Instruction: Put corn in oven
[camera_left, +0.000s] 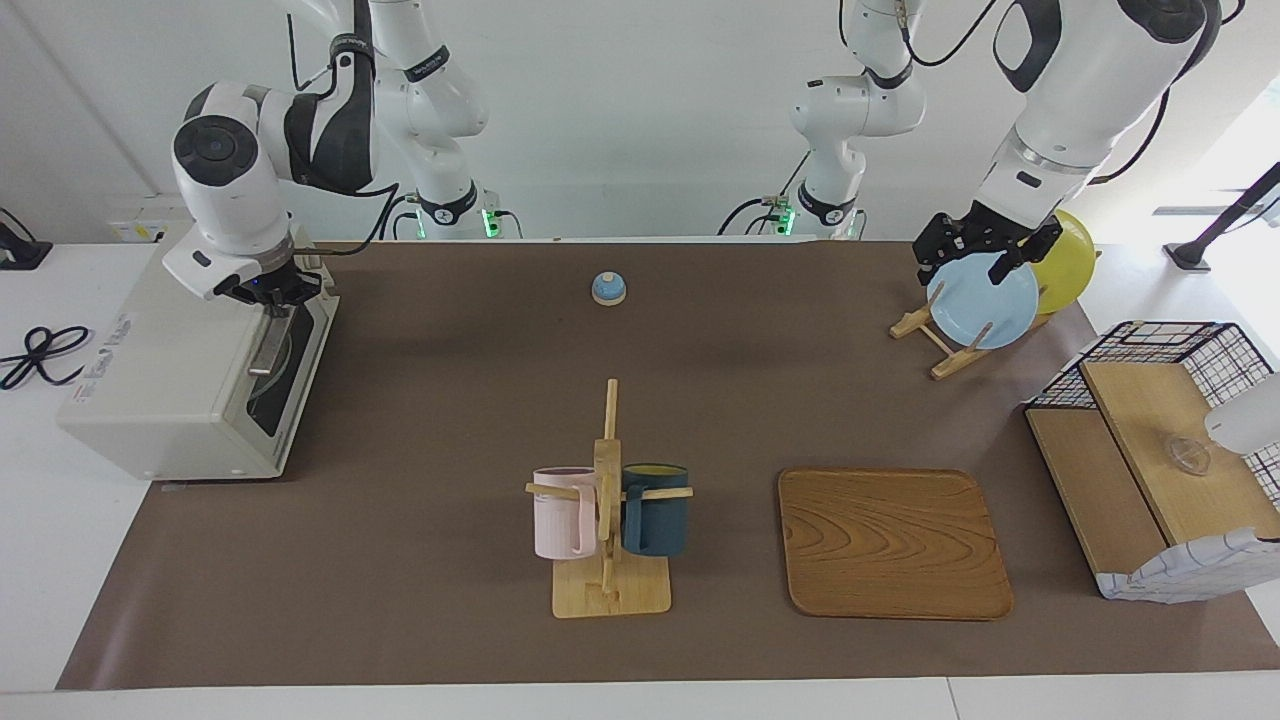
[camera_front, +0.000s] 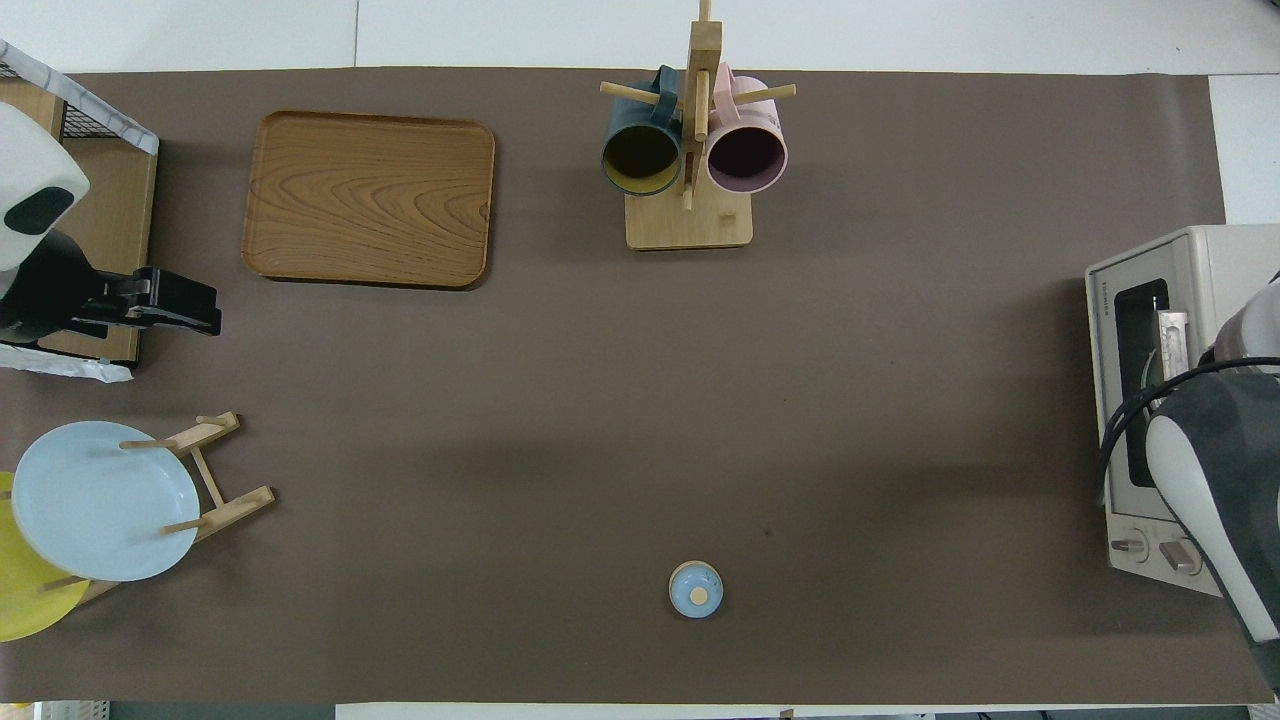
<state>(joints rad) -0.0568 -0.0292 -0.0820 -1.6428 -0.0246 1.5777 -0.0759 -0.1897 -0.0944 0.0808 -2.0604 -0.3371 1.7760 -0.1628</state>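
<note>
The corn does not show in either view. The off-white oven (camera_left: 170, 380) stands at the right arm's end of the table, its dark glass door up against its front; it also shows in the overhead view (camera_front: 1160, 300). My right gripper (camera_left: 278, 292) is at the end of the silver door handle (camera_left: 268, 345) that is nearer to the robots. In the overhead view the arm hides this gripper. My left gripper (camera_left: 965, 265) is open and empty, raised over the mat between the plate rack and the basket shelf; it also shows in the overhead view (camera_front: 205, 308).
A plate rack (camera_left: 945, 345) with a blue plate (camera_left: 982, 300) and a yellow plate (camera_left: 1068, 262), and a wire-and-wood basket shelf (camera_left: 1150, 450), stand at the left arm's end. A wooden tray (camera_left: 890, 540), a mug rack (camera_left: 608, 500) with two mugs, and a small blue bell (camera_left: 608, 288) are mid-table.
</note>
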